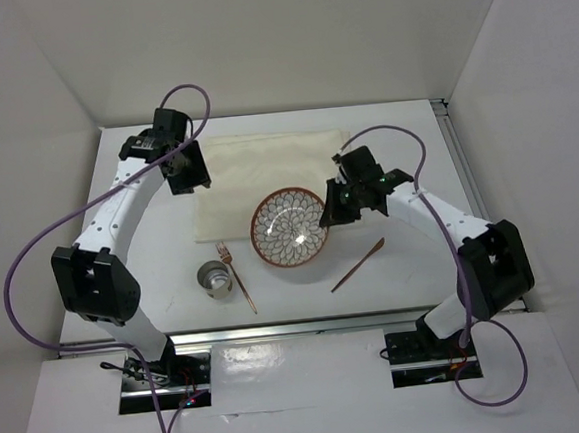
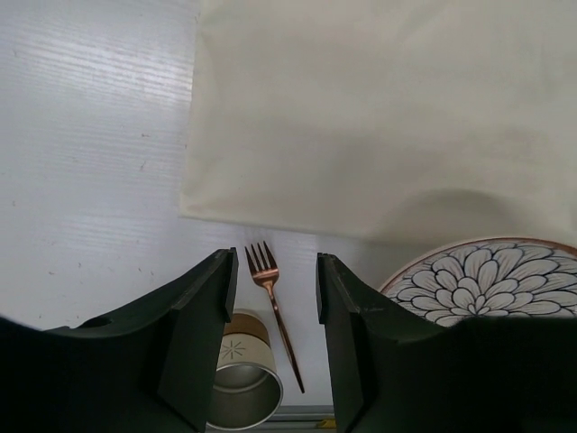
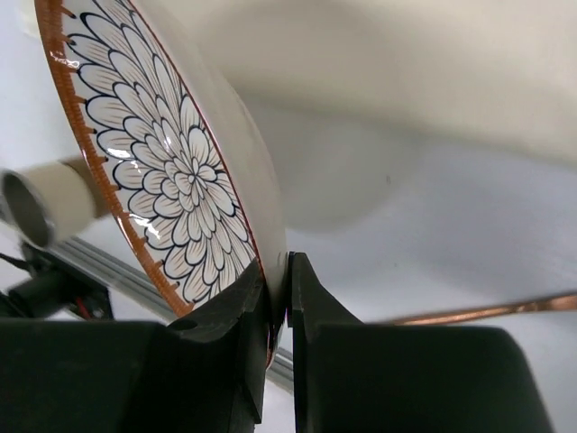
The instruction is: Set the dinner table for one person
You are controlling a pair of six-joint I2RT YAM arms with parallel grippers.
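White dinner table point(image 1: 410, 277), cream cloth point(image 1: 266, 168) — right end effector point(image 3: 278, 280) clamped on patterned bowl point(image 1: 288, 227) rim; left end effector point(image 2: 273, 271) apart.

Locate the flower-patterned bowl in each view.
Top external: bowl at centre, over the near edge of the cream cloth.
Left wrist: bowl at lower right, only partly showing.
Right wrist: bowl tilted, filling the left half, its rim pinched in the right tool.
Shared landmark: the cream cloth, next to the bowl in all three.

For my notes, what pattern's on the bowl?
The bowl has navy petals, rust rim; right wrist view.
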